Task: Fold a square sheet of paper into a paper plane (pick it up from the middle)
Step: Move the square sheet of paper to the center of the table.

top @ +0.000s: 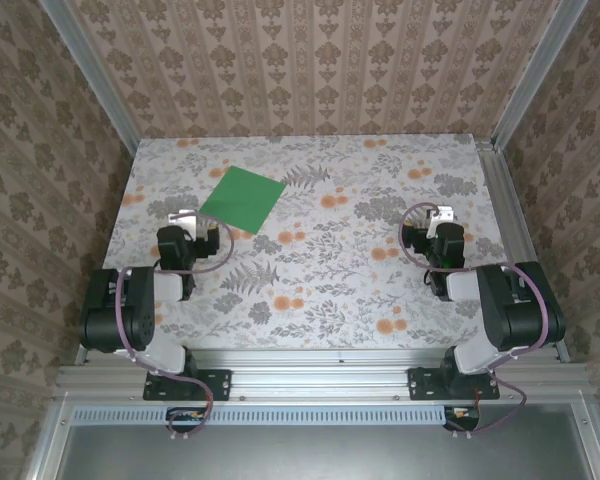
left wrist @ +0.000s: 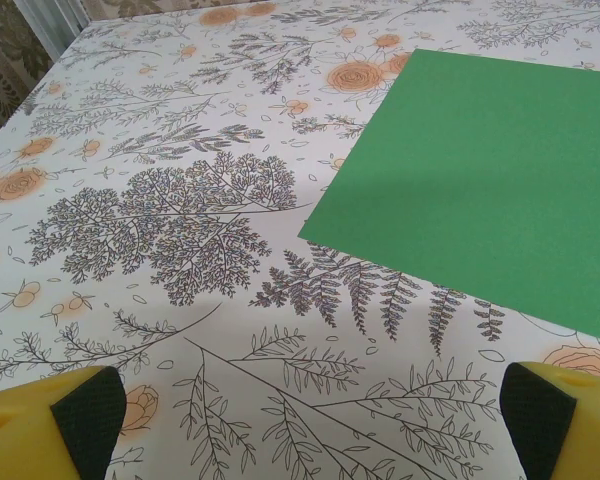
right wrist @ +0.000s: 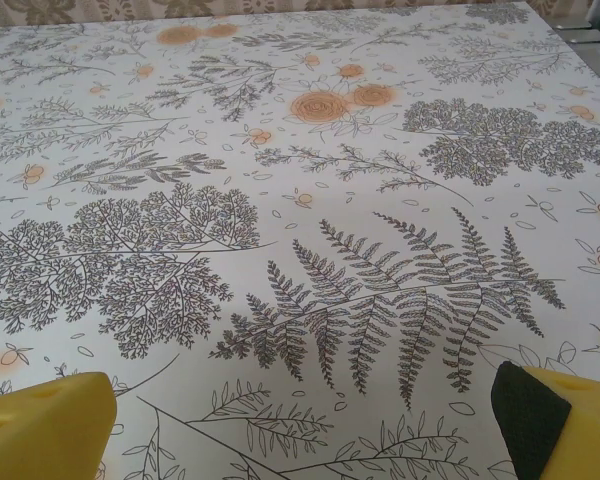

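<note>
The square sheet of paper lies flat and unfolded on the floral tabletop, left of centre, turned like a diamond. In the left wrist view the bright green sheet covers the upper right, its near corner ahead of the fingers. My left gripper rests just left of and nearer than the sheet, open, yellow fingertips wide apart over bare table. My right gripper sits far to the right, open, its fingertips spread over the printed table. No paper plane is in view.
Aluminium rails edge the table on the right and near sides. Patterned walls rise behind and beside it. The floral tabletop stretches between the two arms.
</note>
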Tool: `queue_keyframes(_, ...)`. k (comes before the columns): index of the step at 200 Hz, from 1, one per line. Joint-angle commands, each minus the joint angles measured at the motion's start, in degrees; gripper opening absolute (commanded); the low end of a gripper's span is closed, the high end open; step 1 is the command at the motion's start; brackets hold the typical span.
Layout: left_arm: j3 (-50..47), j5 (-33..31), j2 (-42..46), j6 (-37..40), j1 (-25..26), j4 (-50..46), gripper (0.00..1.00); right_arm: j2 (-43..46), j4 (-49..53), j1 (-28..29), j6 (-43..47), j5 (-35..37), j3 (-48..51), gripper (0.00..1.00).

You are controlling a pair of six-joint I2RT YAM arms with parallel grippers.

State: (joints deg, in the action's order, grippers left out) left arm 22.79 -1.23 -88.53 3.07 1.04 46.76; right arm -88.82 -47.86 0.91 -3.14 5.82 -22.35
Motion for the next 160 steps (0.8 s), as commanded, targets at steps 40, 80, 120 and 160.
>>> queue_keyframes(40, 0.7, 1.0, 0.5, 0.0, -0.1, 1.7, 1.0, 1.0, -2.1, 0.2, 0.3, 0.8, -0.6, 1.0)
queue_keyframes(80, 0.7, 1.0, 0.5, -0.2, -0.2, 1.7, 1.0, 1.0, -2.2, 0.3, 0.3, 0.9, -0.6, 1.0)
queue_keyframes(120, -1.3, -2.5, 1.6, -1.3, 0.0, 4.8, 1.0, 3.0, -1.8, -0.1, -0.9, 2.3, 0.0, 1.0)
queue_keyframes(160, 4.7, -5.7, 12.6, -2.6, 1.7, -16.2, 1.0, 15.2, 12.9, -0.3, 0.1, -1.3, -3.1, 1.0)
